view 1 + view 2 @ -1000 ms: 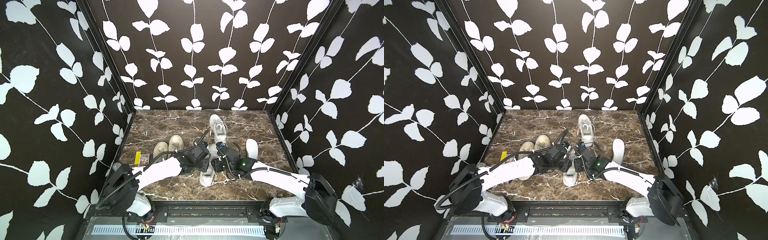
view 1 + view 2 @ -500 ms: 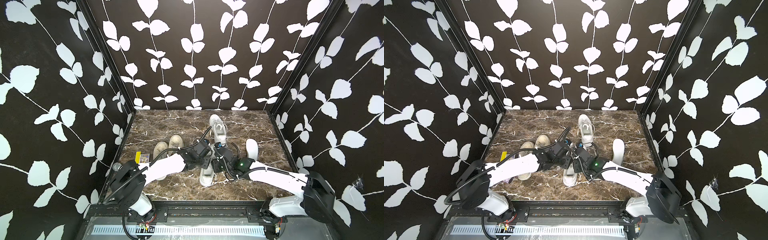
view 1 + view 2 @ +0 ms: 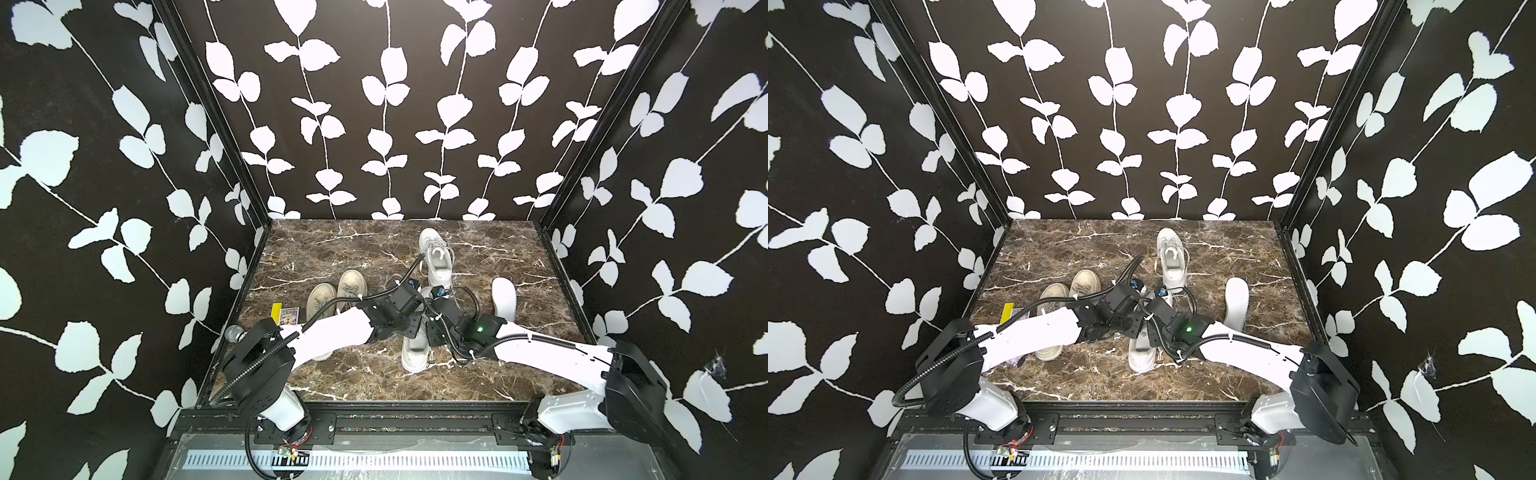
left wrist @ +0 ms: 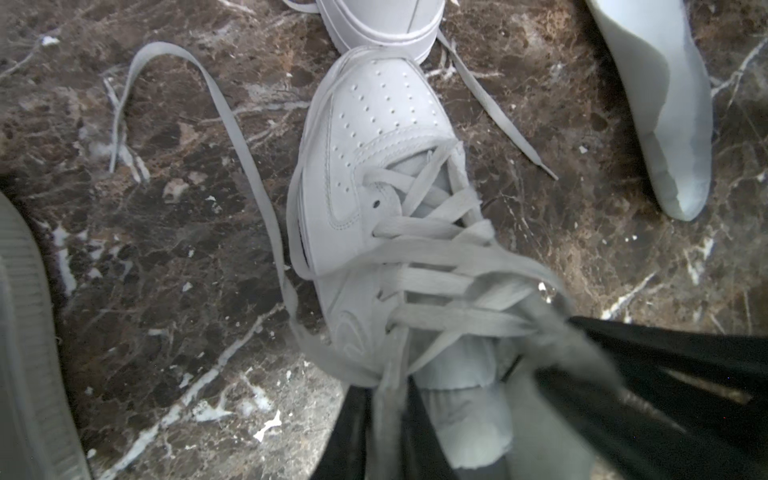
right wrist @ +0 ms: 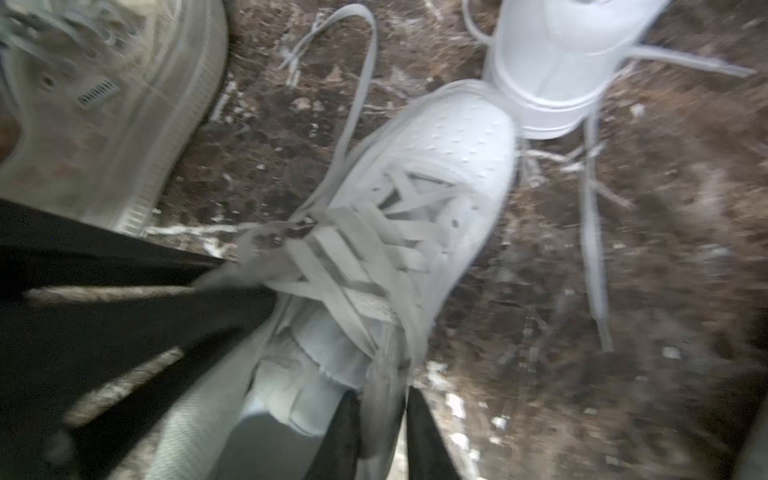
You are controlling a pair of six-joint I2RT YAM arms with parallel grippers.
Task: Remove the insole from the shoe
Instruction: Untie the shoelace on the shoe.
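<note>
The white sneaker (image 3: pixel 414 353) sits near the front middle of the marble worktop (image 3: pixel 332 249). Its toe points away from the robot, right up against the heel of a second white sneaker (image 3: pixel 436 257) further back. The laces are loose and sprawled all over the place. The left tool (image 4: pixel 386 415) is clamped down on a loose lace above the sneaker. The right tool (image 5: pixel 376 419) is pinched onto a loose lace too. The inside of the sneaker is too blurry to say whether an insole sits in there. A loose insole (image 3: pixel 504 297) lies off to the right, well apart from the sneaker. A beige pair of shoes (image 3: pixel 336 291) stands on the left, with a yellow card (image 3: pixel 276 311) just to the left of them.
</note>
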